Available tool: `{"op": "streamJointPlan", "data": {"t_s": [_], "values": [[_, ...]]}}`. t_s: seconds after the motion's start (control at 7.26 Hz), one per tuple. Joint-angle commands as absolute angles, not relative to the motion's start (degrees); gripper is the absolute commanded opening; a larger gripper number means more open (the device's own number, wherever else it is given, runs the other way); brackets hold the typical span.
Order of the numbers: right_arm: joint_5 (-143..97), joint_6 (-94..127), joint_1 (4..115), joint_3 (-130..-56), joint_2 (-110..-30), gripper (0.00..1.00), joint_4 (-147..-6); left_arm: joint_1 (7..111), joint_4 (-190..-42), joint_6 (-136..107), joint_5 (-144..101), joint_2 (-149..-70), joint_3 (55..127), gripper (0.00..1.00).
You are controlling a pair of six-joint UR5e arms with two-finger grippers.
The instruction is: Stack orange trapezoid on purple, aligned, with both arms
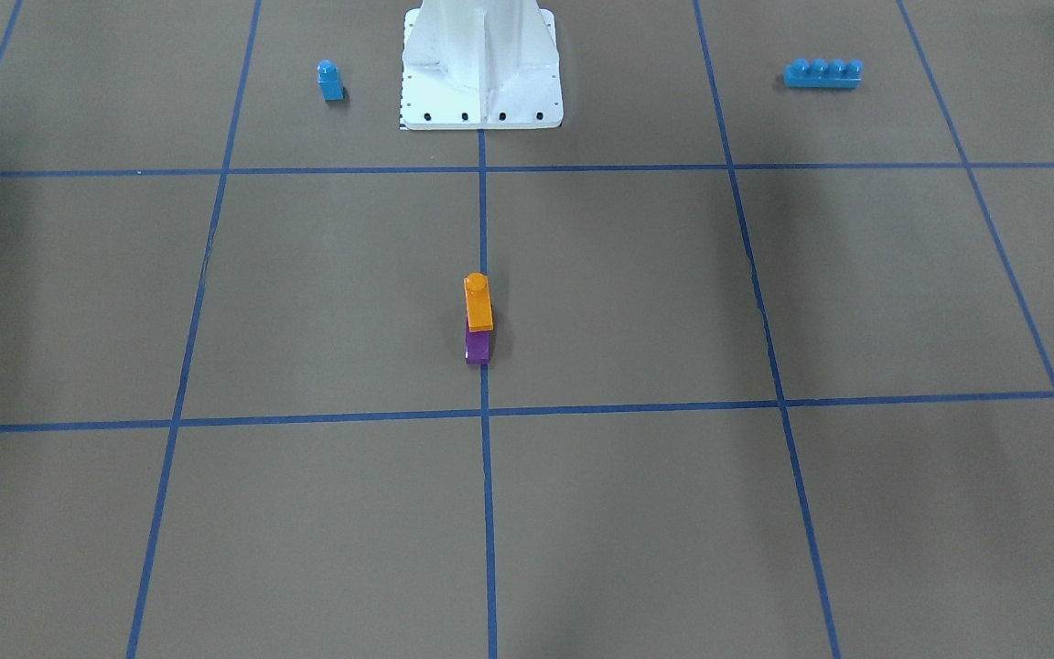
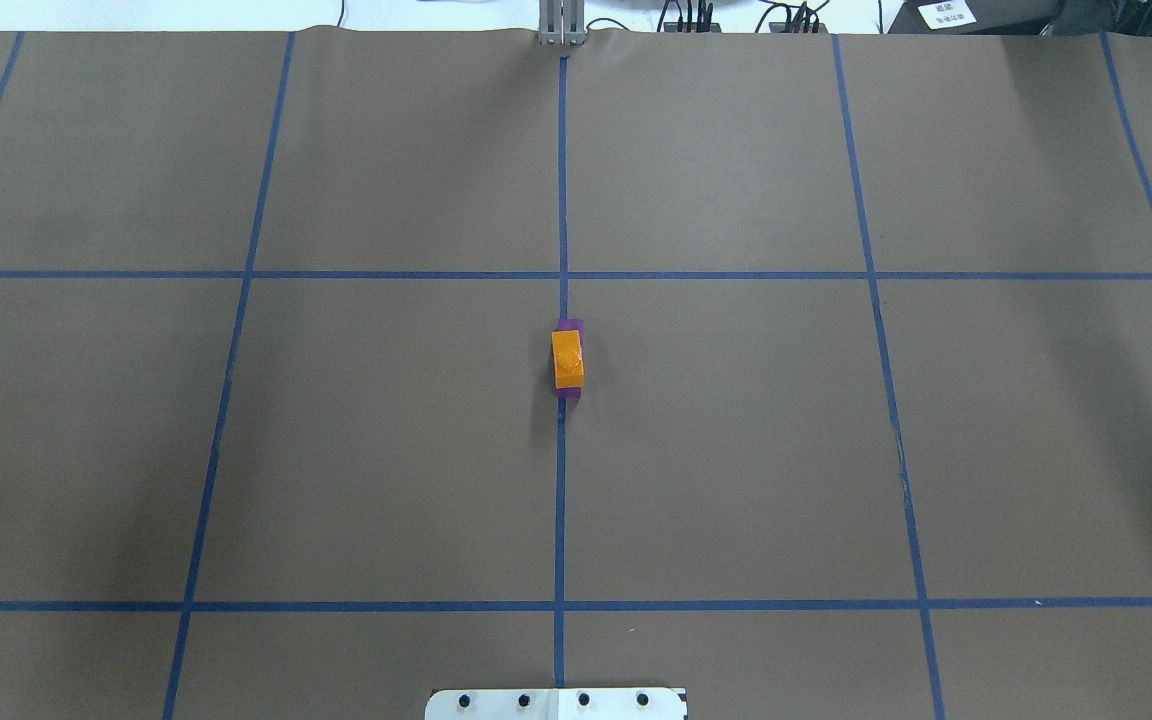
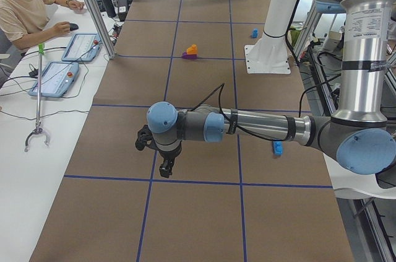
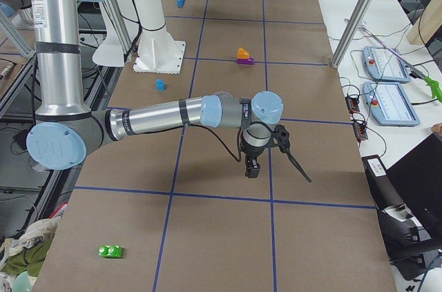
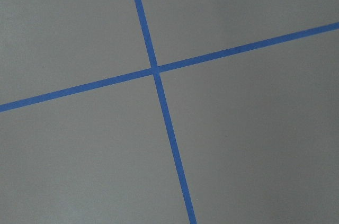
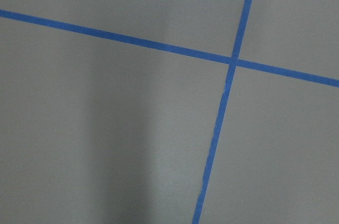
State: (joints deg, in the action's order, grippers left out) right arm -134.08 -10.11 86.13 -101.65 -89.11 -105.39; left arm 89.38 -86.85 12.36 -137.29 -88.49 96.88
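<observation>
Sitting atop the purple block (image 1: 478,348), the orange block (image 1: 478,302) looked light, stiff and slick, best pinched across its flat sides. For the left arm (image 3: 247,127) at 9 o'clock and the right arm (image 4: 159,116) at 3 o'clock, I could not tell whether the jaws were open.

Pose: left arm (image 3: 260,127) has its upper link upright and forearm stretched level; the wrist turns the left gripper (image 3: 165,171) straight down. The right arm (image 4: 159,116) mirrors this, right gripper (image 4: 253,170) pointing down. Side views only, so finger spacing cannot be told.
</observation>
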Motion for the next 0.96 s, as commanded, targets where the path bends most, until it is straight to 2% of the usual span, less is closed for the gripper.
{"op": "streamJointPlan", "data": {"t_s": [0.0, 0.83], "values": [[-134.12, -10.11, 86.13, -101.69, -89.12, 1.0, -105.38, 89.38, -86.92, 12.39, -137.29, -88.42, 96.94, 1.0], [-134.03, -10.02, 86.13, -101.6, -89.03, 1.0, -105.38, 89.38, -87.1, 12.22, -136.5, -88.51, 97.73, 1.0]]}}
